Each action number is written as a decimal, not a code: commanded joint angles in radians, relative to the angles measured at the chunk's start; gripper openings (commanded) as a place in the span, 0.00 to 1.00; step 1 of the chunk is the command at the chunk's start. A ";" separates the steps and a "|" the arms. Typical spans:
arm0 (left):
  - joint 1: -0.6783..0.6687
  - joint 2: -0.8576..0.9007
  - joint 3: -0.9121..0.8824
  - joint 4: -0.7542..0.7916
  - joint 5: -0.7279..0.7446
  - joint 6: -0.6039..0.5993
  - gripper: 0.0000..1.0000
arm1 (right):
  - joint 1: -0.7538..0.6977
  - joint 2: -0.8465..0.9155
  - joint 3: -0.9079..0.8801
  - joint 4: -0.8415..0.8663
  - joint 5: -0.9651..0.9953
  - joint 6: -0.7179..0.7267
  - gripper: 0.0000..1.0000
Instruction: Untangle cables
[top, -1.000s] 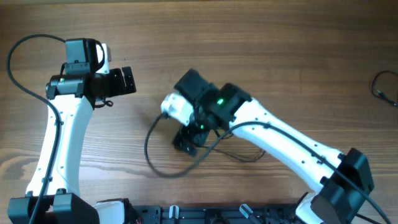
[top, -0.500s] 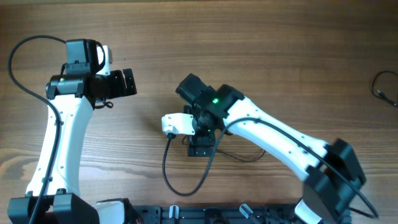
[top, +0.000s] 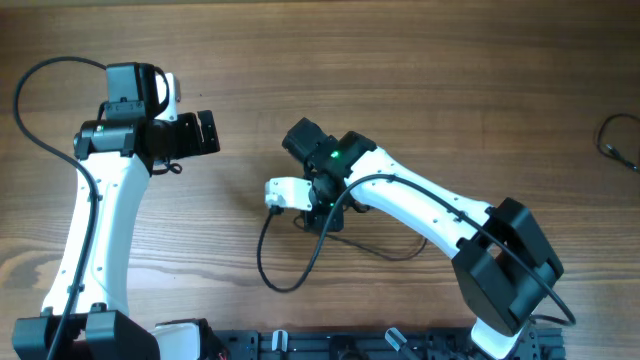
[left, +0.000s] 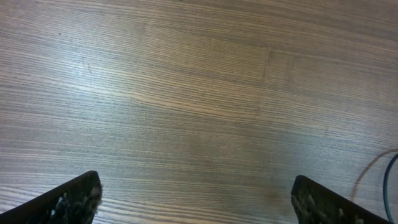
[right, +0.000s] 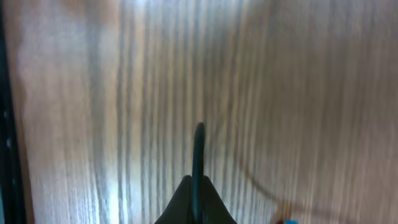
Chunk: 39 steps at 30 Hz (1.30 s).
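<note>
From above, the right gripper (top: 322, 215) is in the middle of the table (top: 450, 80). It pinches a black cable (top: 268, 268). The cable is thin and runs off to the right, partly under the right arm. Another dark cable lies at the far right, and I cannot tell if the two cables cross. The left gripper (top: 210, 130) hangs well apart, up on the left, with nothing in it.

In the left wrist view, its fingers (left: 74, 199) are wide apart over bare wood.

In the right wrist view, the fingers are pressed together on the black cable, which pokes out in front.

I think the job has only just begun. One cable is held, but I cannot tell if the other lies clear of it.
</note>
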<state>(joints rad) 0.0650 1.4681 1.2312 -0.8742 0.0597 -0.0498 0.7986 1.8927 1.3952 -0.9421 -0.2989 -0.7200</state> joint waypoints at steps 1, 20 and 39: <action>0.005 0.010 -0.003 -0.001 0.034 0.016 1.00 | -0.002 -0.040 0.066 -0.029 0.173 0.200 0.04; 0.005 0.010 -0.004 -0.029 0.037 0.016 1.00 | -0.369 -0.502 0.215 0.362 0.875 0.697 0.04; 0.005 0.010 -0.004 -0.036 0.037 0.016 1.00 | -1.500 -0.385 0.220 0.502 0.164 1.042 0.04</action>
<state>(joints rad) 0.0650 1.4689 1.2312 -0.9092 0.0799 -0.0463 -0.6575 1.4242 1.6016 -0.4324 -0.0521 0.2459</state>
